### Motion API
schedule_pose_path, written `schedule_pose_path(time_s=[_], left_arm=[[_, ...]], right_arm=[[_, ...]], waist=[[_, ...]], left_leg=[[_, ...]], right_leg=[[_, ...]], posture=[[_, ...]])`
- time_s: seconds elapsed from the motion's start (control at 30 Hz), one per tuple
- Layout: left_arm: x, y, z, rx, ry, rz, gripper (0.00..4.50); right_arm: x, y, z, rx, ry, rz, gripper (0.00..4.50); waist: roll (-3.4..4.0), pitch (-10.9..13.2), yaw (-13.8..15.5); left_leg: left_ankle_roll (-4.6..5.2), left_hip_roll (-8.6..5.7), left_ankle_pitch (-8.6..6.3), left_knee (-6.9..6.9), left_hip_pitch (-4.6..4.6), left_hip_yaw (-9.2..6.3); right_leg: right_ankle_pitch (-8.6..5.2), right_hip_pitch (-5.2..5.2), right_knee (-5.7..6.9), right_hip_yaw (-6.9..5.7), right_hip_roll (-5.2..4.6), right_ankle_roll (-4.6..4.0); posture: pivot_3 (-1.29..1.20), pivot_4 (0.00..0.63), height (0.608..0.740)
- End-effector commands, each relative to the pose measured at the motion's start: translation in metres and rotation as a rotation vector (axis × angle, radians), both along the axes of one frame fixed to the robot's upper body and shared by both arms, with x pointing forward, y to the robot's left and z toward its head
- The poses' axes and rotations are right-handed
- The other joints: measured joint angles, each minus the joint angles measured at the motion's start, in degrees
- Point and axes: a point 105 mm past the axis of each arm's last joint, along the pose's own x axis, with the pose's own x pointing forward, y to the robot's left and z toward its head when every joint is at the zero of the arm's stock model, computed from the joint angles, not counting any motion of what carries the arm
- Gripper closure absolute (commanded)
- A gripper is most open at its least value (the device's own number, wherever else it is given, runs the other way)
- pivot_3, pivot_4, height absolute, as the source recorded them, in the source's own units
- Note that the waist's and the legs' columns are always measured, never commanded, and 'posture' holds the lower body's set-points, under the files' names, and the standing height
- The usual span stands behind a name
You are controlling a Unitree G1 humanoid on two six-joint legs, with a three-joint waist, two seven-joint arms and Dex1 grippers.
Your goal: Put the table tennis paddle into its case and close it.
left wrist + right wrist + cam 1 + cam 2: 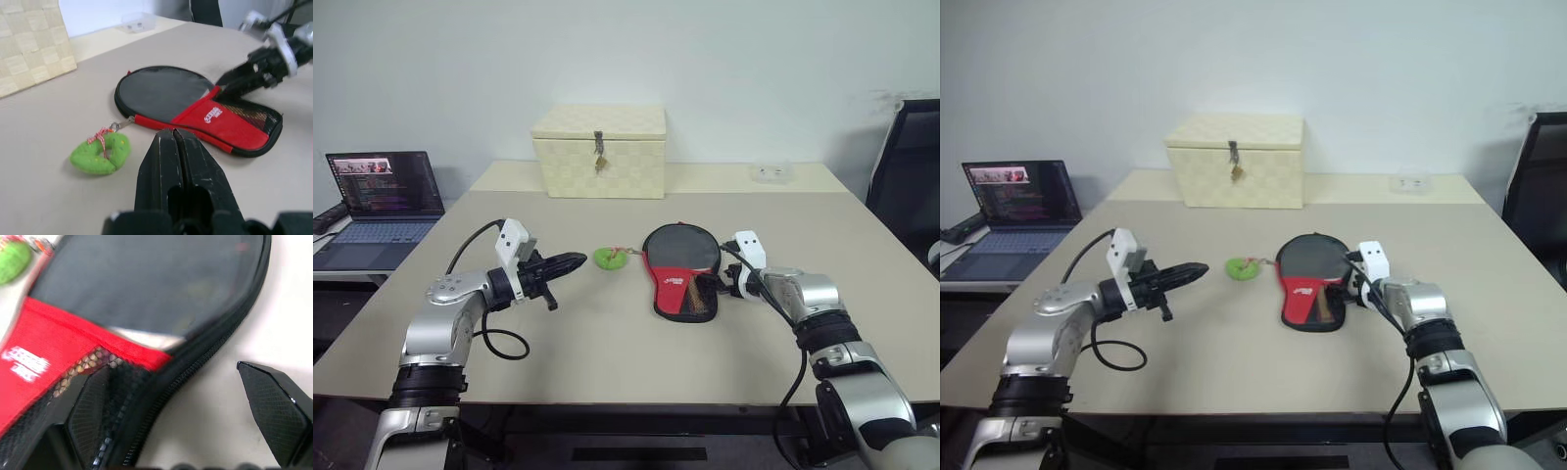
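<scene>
The case (680, 269) lies flat on the table's middle, black fabric at the round end, with a red panel and a mesh pocket (252, 115) at the near end. A green plush charm (607, 258) hangs from its zip pull. The table tennis paddle is in the case, partly seen; its wooden handle shows through the mesh. My right gripper (183, 421) is open at the case's right near edge, one finger (93, 416) over the mesh and zip, the other finger (274, 411) above bare table. My left gripper (576, 261) is shut and empty, left of the charm, pointing toward it.
A cream woven box (599, 152) with a metal latch stands at the back of the table. A small clear container (771, 173) sits at the back right. An open laptop (384, 201) rests on a side desk at left, and a black chair (911, 166) stands at right.
</scene>
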Motion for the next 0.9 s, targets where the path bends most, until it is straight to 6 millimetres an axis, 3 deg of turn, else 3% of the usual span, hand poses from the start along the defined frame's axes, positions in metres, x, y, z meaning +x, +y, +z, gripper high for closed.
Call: schedule_pose_path(time_s=[0.03, 0.3, 0.4, 0.6, 0.8, 0.9], left_arm=[[-0.004, 0.000, 0.019, -0.002, -0.066, 0.000, 4.43], [-0.003, -0.001, 0.020, 0.005, -0.067, -0.001, 4.43], [-0.002, -0.002, 0.020, 0.008, -0.070, 0.000, 4.50], [-0.003, 0.000, 0.020, 0.015, -0.069, 0.006, 4.50], [-0.007, 0.003, 0.019, 0.019, -0.057, -0.001, 4.50], [-0.014, 0.005, 0.017, 0.021, -0.030, -0.029, 4.50]], right_arm=[[0.003, -0.001, 0.009, -0.019, -0.022, 0.013, 0.00], [-0.006, 0.021, -0.007, 0.016, 0.070, 0.098, 0.00], [-0.010, 0.032, -0.016, 0.030, 0.105, 0.120, 0.57], [-0.008, 0.043, -0.029, 0.049, 0.139, 0.101, 2.52], [-0.001, 0.056, -0.022, 0.117, 0.140, 0.099, 4.34], [-0.001, 0.065, -0.014, 0.155, 0.142, 0.130, 4.46]], waist=[[0.00, 0.00, -0.01], [0.00, -0.01, -0.33], [-0.02, -0.03, -0.93], [-0.04, -0.07, -1.62], [-0.04, -0.07, -2.57], [-0.04, -0.07, -2.70]], left_leg=[[0.00, 0.00, 0.00, 0.00, 0.00, 0.00], [0.00, 0.01, 0.00, 0.00, 0.01, 0.00], [0.00, 0.05, 0.00, 0.00, 0.03, -0.02], [0.01, 0.13, 0.00, -0.03, 0.22, 0.06], [0.01, 0.15, -0.01, -0.17, 1.14, 0.09], [0.01, 0.13, -0.01, -0.46, 1.49, 0.21]], right_leg=[[0.00, 0.00, 0.00, 0.00, 0.00, 0.00], [0.00, 0.00, 0.01, 0.01, 0.00, 0.00], [0.00, 0.00, 0.02, 0.03, 0.00, -0.01], [0.02, 0.10, 0.08, 0.12, 0.00, -0.04], [0.02, 0.96, -0.03, 0.15, 0.04, -0.05], [0.02, 1.14, -0.04, 0.25, 0.07, -0.05]], posture=[[0.00, 0.150, 0.740], [0.00, 0.150, 0.740], [0.00, 0.150, 0.740], [0.00, 0.150, 0.740], [0.00, 0.150, 0.740], [0.00, 0.150, 0.740]])
